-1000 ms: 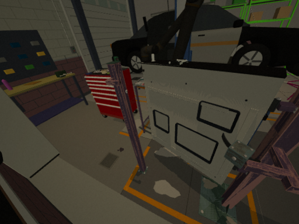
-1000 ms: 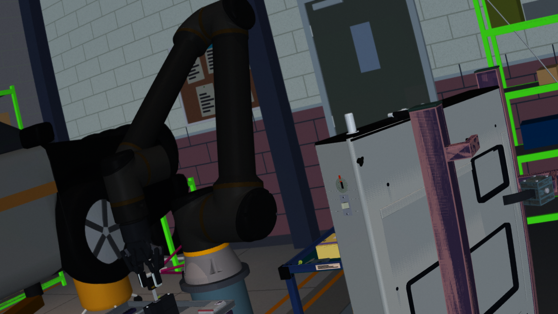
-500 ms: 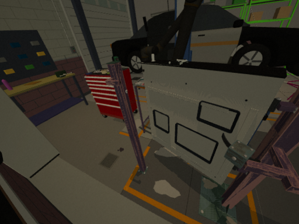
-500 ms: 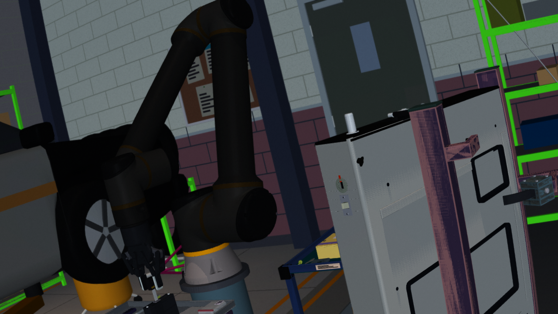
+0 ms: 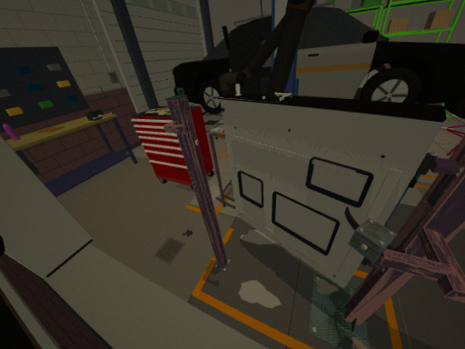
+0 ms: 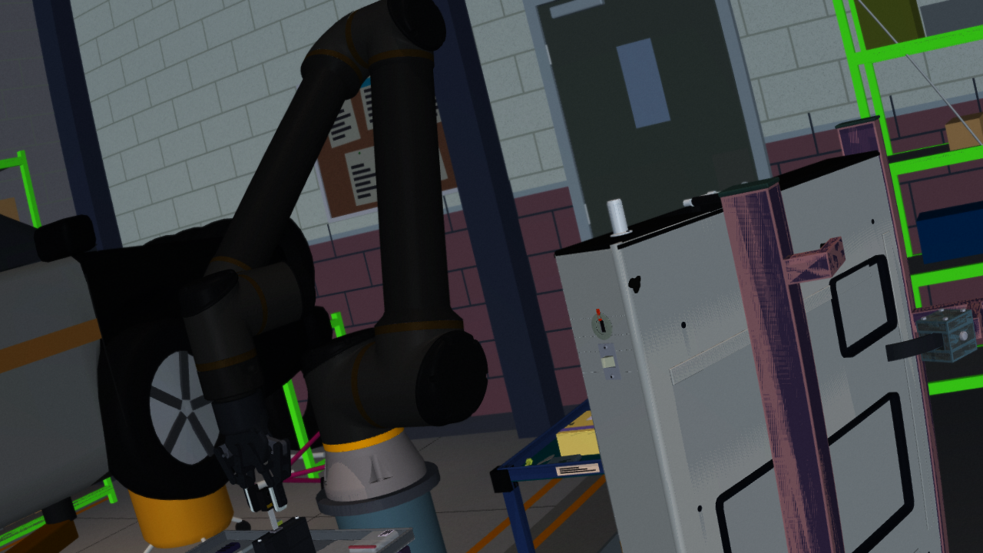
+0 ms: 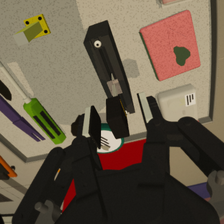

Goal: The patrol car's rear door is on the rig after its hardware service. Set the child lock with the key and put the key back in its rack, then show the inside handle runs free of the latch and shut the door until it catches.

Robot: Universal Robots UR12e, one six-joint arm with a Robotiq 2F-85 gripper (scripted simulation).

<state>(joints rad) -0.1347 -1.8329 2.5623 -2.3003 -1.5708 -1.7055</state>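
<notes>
The key [image 7: 117, 117] stands with its blade down in the slot of the long black rack [image 7: 109, 66] on the tool tray. Its black head sits between the fingers of my gripper [image 7: 119, 117], which is open and holds nothing. From the second side camera the gripper [image 6: 264, 494] hangs just above the rack [image 6: 292, 533], low beside the arm's base. The grey rear door [image 6: 742, 358] stands on its rig to the right, ajar. Its narrow edge carries the child lock [image 6: 601, 324] with a small red mark, and the latch plate [image 6: 608, 363] below it.
The tray's raised rim [image 7: 171, 128] runs just under my fingers. On the tray lie a green-handled screwdriver [image 7: 44, 121], a red pad [image 7: 171, 45], a grey box [image 7: 178, 103] and a yellow block [image 7: 33, 29]. A purple rig post [image 6: 783, 385] stands in front of the door. A patrol car [image 5: 327, 59] is parked behind.
</notes>
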